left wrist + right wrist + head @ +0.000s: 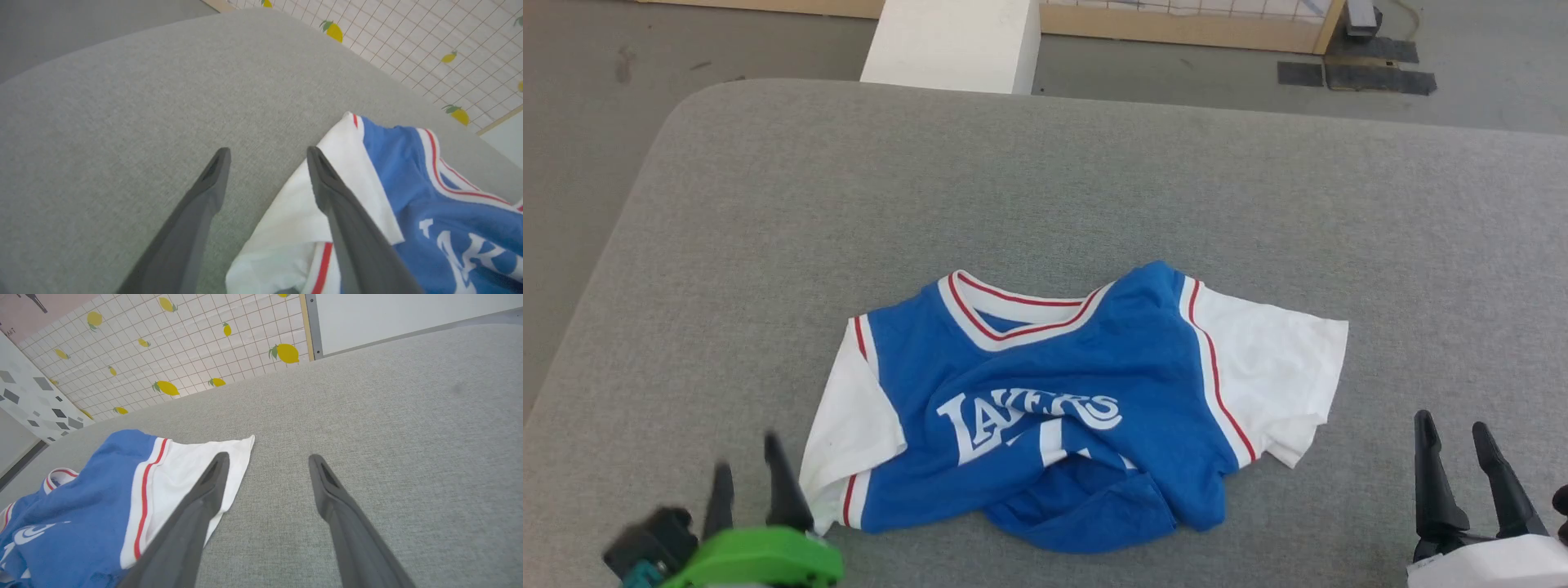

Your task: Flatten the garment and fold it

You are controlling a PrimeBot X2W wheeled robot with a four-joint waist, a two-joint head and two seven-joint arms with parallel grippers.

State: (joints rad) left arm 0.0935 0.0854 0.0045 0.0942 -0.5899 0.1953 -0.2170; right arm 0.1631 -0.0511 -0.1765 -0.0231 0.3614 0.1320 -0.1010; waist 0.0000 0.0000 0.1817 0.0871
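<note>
Our left gripper [746, 457] stands with its two dark fingers apart and nothing between them, just beside the near left corner of the shirt [1143, 359], by the red-striped cuff of the left sleeve [849, 416]. Neither fingertip touches the cloth. From its wrist we see one finger crossing over that white sleeve and the other over bare grey desk [1045, 180]. Our right gripper [1450, 423] is likewise spread wide and empty. It sits near the shirt's right side and apart from it, a little nearer to us than the right sleeve [1274, 367]. The shirt lies front up on the desk, roughly midway across it and toward our edge, with its collar [1021, 314] on the far side. The white lettering [1029, 412] across the blue chest is creased and partly folded over. Below the lettering the hem [1094, 510] is bunched and turned up on itself. The right sleeve spreads out fairly flat with its near corner crumpled, while the left sleeve lies narrower. Beyond the shirt, past the desk's far edge, a white block [947, 41] stands on the grey floor [572, 163].
</note>
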